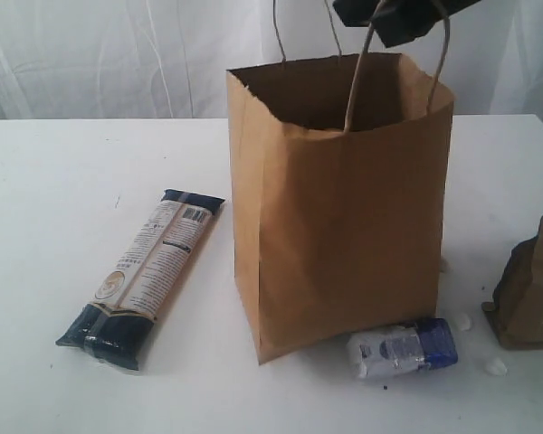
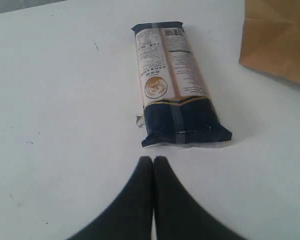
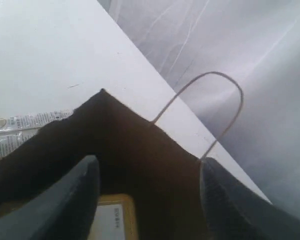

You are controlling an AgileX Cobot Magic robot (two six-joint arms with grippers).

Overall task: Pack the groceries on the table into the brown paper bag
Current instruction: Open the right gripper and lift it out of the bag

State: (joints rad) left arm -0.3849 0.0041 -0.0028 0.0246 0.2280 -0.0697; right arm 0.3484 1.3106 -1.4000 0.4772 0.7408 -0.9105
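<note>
The brown paper bag (image 1: 344,226) stands upright mid-table with its mouth open. My right gripper (image 1: 394,20) hangs over that mouth, between the twine handles. In the right wrist view it (image 3: 149,165) is open and empty above the dark inside of the bag (image 3: 140,145). Deep down there lies a yellow-edged, white-labelled item (image 3: 112,220) that looks like a flat box. The pasta packet (image 1: 145,271) lies flat left of the bag. My left gripper (image 2: 153,159) is shut and empty, just short of the dark-blue end of the packet (image 2: 175,85). A small blue-white carton (image 1: 403,351) lies at the bag's front right corner.
A brown pouch (image 1: 534,298) stands at the right edge of the white table (image 1: 63,172). Small white lumps (image 1: 496,366) lie between it and the carton. A pale curtain hangs behind. One twine handle (image 3: 210,105) arches beside the right fingers.
</note>
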